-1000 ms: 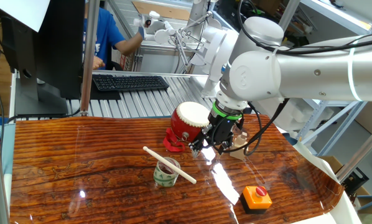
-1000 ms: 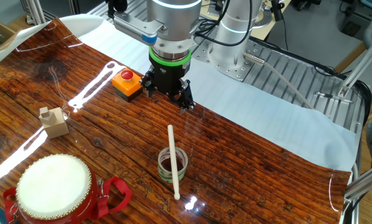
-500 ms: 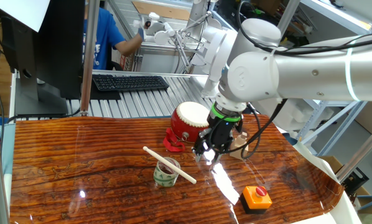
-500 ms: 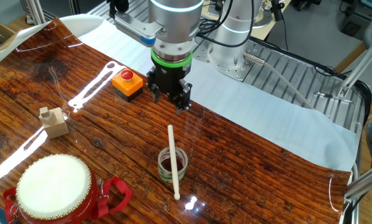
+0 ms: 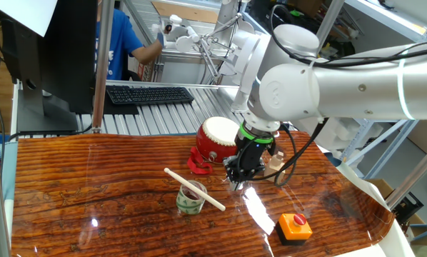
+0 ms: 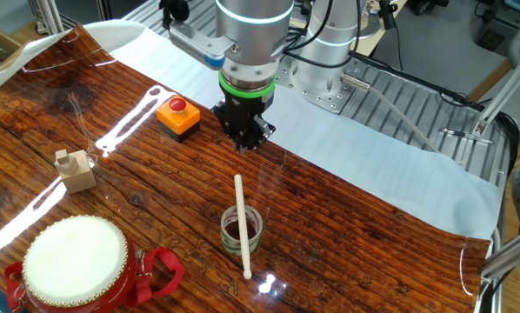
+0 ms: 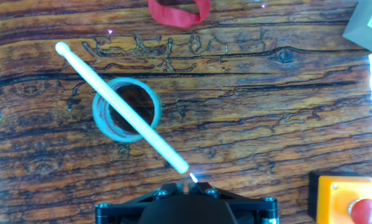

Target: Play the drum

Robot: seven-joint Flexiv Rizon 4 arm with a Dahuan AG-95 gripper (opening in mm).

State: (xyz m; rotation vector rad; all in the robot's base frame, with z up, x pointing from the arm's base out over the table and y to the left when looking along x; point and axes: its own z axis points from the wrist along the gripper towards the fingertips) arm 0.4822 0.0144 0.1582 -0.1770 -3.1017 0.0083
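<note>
Right now my end effector [image 6: 243, 144] hangs above the tabletop [image 6: 347, 230] just short of the drumstick [image 6: 241, 224], empty; its fingers look drawn together in both fixed views, though the hand view shows only the housing, so I cannot be sure; the stick lies across the tape roll [image 6: 241, 229], its near tip just ahead of the end effector and its round far tip raised beyond the roll; the drum [image 5: 217, 140], red with a cream head, sits flat on the tabletop, close beside the end effector in one fixed view and well to the left of the roll in the other; to do this step well, I judge, I should spread the fingers, line them square across the shaft and close near the nearer end, descending gently so the stick does not roll off its perch; the orange button box [image 6: 176, 116] sits off to one side and a small wooden block [image 6: 75, 169] further off; neither blocks the approach.
</note>
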